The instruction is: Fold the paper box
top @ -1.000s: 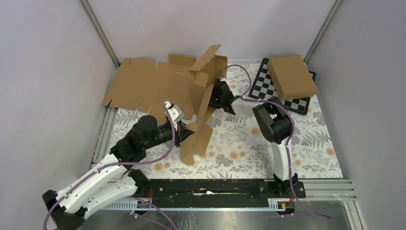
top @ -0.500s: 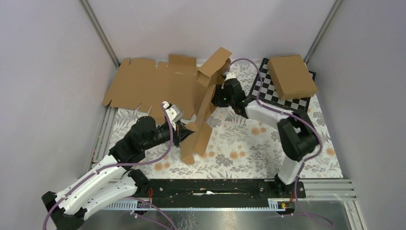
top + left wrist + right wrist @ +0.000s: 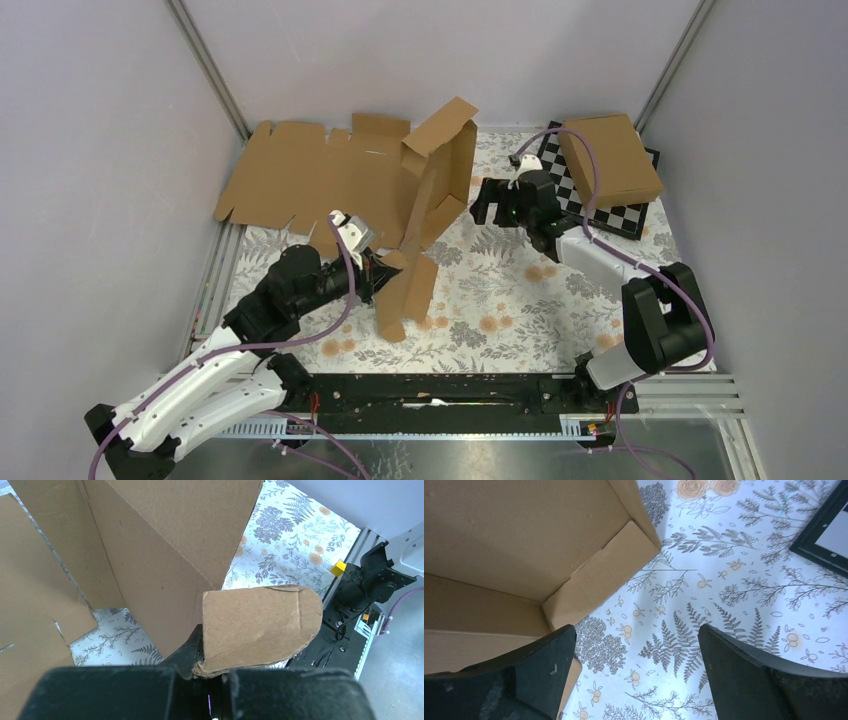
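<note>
The paper box (image 3: 432, 190) is a brown die-cut piece standing half upright in the middle of the mat, its panels and flaps at angles. My left gripper (image 3: 385, 272) is shut on a rounded flap (image 3: 260, 627) at the box's lower near side, the flap pinched between the jaws (image 3: 212, 667). My right gripper (image 3: 484, 207) stands open just right of the box with nothing between its fingers (image 3: 636, 645). In the right wrist view the box's inner corner (image 3: 524, 545) is close by at upper left, apart from the fingers.
A wide flat cardboard sheet (image 3: 310, 180) lies at the back left, partly under the box. A chessboard (image 3: 560, 190) at the back right carries another brown box (image 3: 610, 158). Grey walls close in both sides; a metal rail (image 3: 660, 385) runs along the near edge.
My right gripper has opened, let go of the box's upper part and drawn back to the right. The box's top panel has swung more upright. The left gripper keeps its hold.
</note>
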{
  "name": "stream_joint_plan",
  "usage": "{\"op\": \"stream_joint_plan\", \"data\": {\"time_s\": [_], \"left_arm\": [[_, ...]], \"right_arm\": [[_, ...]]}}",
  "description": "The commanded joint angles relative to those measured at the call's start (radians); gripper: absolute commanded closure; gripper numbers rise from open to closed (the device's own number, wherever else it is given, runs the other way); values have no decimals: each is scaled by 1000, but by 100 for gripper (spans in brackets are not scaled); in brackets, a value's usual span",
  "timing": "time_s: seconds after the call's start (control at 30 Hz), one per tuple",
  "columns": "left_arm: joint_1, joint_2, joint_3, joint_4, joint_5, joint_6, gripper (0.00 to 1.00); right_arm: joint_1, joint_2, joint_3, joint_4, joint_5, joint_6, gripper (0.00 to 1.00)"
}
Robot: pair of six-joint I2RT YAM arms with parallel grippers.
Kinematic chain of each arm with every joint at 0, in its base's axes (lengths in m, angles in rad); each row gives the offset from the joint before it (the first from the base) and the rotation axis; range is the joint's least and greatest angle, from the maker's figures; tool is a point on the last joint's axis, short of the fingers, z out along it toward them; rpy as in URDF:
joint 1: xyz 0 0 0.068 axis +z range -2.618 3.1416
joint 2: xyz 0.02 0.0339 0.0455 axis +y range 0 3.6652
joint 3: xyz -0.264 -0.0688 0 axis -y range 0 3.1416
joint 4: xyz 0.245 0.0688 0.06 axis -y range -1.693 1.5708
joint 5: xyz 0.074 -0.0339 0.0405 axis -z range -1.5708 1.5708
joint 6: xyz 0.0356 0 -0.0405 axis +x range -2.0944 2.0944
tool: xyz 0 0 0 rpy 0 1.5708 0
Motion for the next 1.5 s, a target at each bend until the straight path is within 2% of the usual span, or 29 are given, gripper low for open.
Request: {"op": "stream_joint_plan", "data": {"time_s": [0.0,0.27,0.43,0.67,0.8,1.03,1.13,1.33,1.37,1.47], "left_arm": [[0,-20,-14,6,-61,-40,100],[0,-62,-21,-4,-150,-78,100],[0,-80,-24,-15,-222,-97,100],[0,-77,-34,5,-227,-92,100],[0,-65,-20,-10,-224,-89,100],[0,-54,-10,-14,-223,-94,100],[0,-31,1,-6,-227,-94,100],[0,20,53,-12,-250,-72,100],[0,30,68,-18,-253,-69,100],[0,65,126,-42,-264,-59,100]], "right_arm": [[-41,-38,23,66,58,5,0],[-126,-16,75,130,46,-33,0],[-129,-15,83,148,74,-98,0],[-129,45,59,351,-113,-148,2],[-129,151,137,465,-290,-138,5],[-129,328,327,475,-388,-147,12],[-128,386,399,465,-418,-129,23],[-121,493,531,433,-458,-72,52],[-118,498,540,432,-454,-60,59],[-111,470,540,396,-409,-22,91]]}}
